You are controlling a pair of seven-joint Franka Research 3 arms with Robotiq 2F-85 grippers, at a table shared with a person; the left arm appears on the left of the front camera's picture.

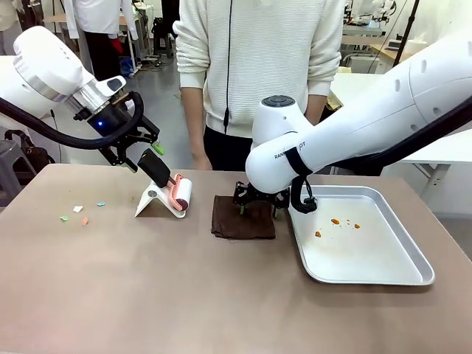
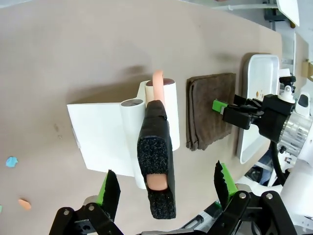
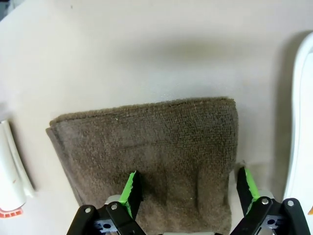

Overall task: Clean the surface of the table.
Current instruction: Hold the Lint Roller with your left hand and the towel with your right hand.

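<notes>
– Fingers spread wide on both arms, front view: the left gripper (image 1: 144, 156) hangs open around the black foam grip of a white lint roller (image 1: 181, 193) parked on its white stand. The right gripper (image 1: 258, 208), jaws equally wide, sits low over a folded dark-brown terry cloth (image 1: 243, 221). Neither holds anything.

– How far along is the clean-up?

– Hardly begun, by the look of it. Small coloured paper scraps (image 1: 77, 209) dot the matte taupe-brown table (image 1: 184, 295) left of the roller, and neither tool is lifted. Orange crumbs (image 1: 335, 221) lie in a shallow silver tray (image 1: 369, 279) at the right. A person in a white sweater (image 1: 258, 66) stands at the far edge.

– Left wrist view?

– Green pads (image 2: 110, 188) flank the foam grip, apart from it on both sides. The scraps lie well off to one side; cloth and tray lie beyond the roller.

– Right wrist view?

– Pads (image 3: 131, 188) straddle the cloth's right edge; contact cannot be told. Bare tabletop stretches beyond it. The tray's rim runs just beside the cloth and may crowd a wipe that way.
</notes>
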